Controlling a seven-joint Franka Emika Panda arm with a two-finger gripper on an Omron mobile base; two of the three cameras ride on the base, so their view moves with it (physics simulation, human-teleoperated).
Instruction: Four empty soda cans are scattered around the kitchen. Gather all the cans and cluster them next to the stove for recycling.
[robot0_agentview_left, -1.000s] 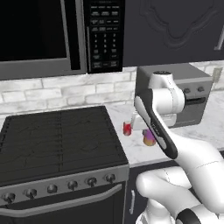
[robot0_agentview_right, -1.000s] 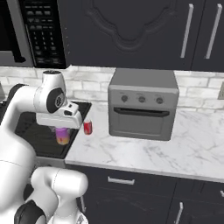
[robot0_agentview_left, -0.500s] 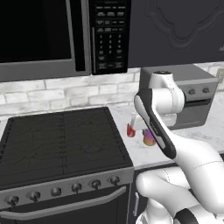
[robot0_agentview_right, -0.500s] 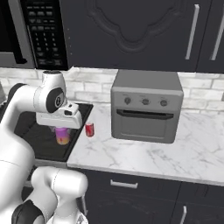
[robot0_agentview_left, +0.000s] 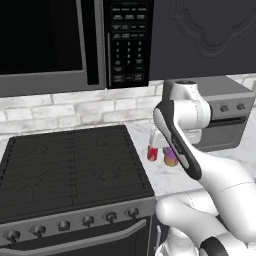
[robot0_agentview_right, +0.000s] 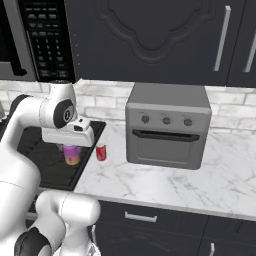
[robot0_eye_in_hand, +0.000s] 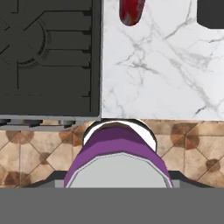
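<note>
In the hand view, nearest the camera, a purple can (robot0_eye_in_hand: 118, 157) with a silver top sits right at the tool (robot0_eye_in_hand: 118, 186), taking up the bottom centre of the picture; the fingers show on both sides of it, closed against it. Below the can lie the brown patterned floor (robot0_eye_in_hand: 192, 148), the front edge of the white marble table (robot0_eye_in_hand: 175, 74) and the corner of the stove (robot0_eye_in_hand: 48, 57), which shows the can is held up in the air over the table's front edge.

In the right base view the same purple can (robot0_agentview_right: 72, 155), orange at its base, hangs straight under the white hand, upright, close against the tool (robot0_agentview_right: 71, 148), above the seam between stove (robot0_agentview_right: 45, 155) and table (robot0_agentview_right: 165, 175).

Just beyond it, a red can (robot0_agentview_right: 101, 152) stands upright on the table, close beside the stove's right edge. In the left base view the red can (robot0_agentview_left: 152, 153) and the purple can (robot0_agentview_left: 171, 158) appear side by side.

Farther back, a grey toaster oven (robot0_agentview_right: 167, 132) stands on the table against the brick wall, and a black microwave (robot0_agentview_left: 75, 42) hangs above the stove (robot0_agentview_left: 70, 165).
</note>
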